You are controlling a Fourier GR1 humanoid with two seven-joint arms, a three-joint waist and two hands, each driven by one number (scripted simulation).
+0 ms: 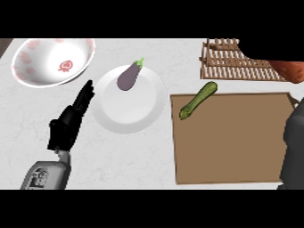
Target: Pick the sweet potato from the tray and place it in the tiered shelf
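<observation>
No writing can be read; the white bowl (39, 67) bears only a red strawberry mark and pink-red spots.

**Colours on the counter**

White bowl (42, 55) with pink-red spots and a strawberry motif; white plate (128, 113); purple eggplant (129, 77), green stem; green zucchini (199, 100); tan tray (233, 142); pale wooden slatted tiered shelf (236, 66); orange-red sweet potato (291, 70); black left hand (67, 127).

We see the scene through one view only, from the head, facing steeply down and fairly close on the worktop (128, 160), with the tiered shelf (233, 67) at top right and what seems the right forearm (302, 142) crowding the right edge.
</observation>
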